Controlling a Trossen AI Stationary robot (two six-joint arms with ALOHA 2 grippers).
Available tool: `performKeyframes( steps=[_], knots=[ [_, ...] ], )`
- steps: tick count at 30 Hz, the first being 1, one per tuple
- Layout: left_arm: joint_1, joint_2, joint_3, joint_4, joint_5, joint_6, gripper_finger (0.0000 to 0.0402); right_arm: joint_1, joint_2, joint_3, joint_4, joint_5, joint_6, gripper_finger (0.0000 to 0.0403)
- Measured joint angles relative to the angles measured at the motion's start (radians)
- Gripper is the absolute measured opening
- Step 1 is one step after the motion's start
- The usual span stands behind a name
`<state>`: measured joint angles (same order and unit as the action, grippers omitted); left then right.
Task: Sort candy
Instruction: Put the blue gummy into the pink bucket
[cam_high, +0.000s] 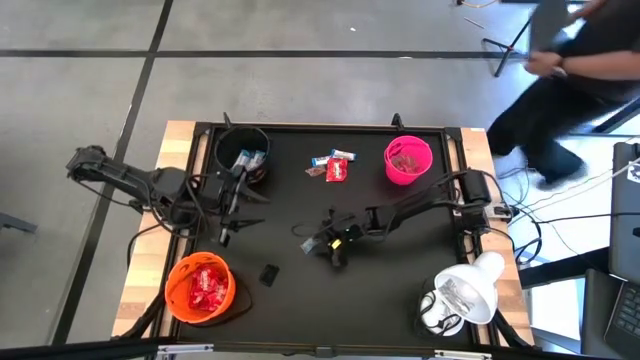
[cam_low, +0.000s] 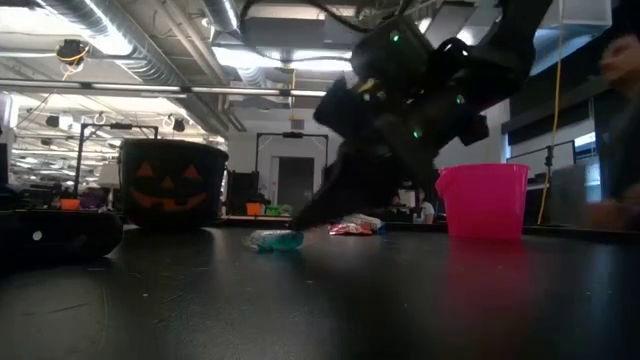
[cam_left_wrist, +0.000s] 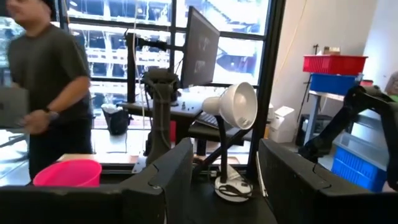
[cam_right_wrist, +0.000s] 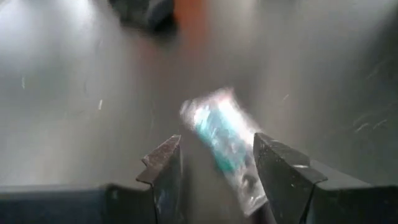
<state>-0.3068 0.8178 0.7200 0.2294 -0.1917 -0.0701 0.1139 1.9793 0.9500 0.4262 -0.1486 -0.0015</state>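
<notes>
Centrally, the right gripper (cam_right_wrist: 214, 165) is lowered over open black table (cam_high: 400, 290), its fingers spread on either side of a blue-and-white candy (cam_right_wrist: 224, 140). More candy (cam_high: 334, 166) is seen between the black bowl (cam_high: 243, 152) and pink bowl (cam_high: 408, 160). The left gripper (cam_high: 226, 228), fingers parted and empty, is held near the left edge beside the orange bowl (cam_high: 200, 288).

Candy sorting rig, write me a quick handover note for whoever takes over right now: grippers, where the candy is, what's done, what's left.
Right gripper: open, low at mid-table, its fingers either side of a blue-and-white candy lying on the mat; not gripped yet.
Left gripper: open, empty, by the black bowl.
Done: red candies in the orange bowl; blue-and-white ones in the black bowl; some candies in the pink bowl.
Left: the candy at the right gripper, plus a small loose pile, red and blue-and-white, between the black and pink bowls.
</notes>
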Motion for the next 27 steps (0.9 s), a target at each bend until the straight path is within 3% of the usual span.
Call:
performKeyframes(
  steps=[11, 21, 27],
  knots=[
    [-0.047, 0.000, 0.000, -0.032, -0.062, 0.002, 0.0173, -0.002, 0.064, 0.073, -0.129, 0.106, 0.035, 0.0177],
    [-0.050, 0.001, 0.000, -0.042, -0.086, 0.001, 0.0173, -0.002, -0.003, 0.066, -0.174, 0.116, 0.076, 0.0014],
    [-0.050, 0.001, 0.000, -0.042, -0.105, 0.003, 0.0173, -0.003, -0.125, 0.067, -0.219, 0.120, 0.107, 0.0038]
  ],
)
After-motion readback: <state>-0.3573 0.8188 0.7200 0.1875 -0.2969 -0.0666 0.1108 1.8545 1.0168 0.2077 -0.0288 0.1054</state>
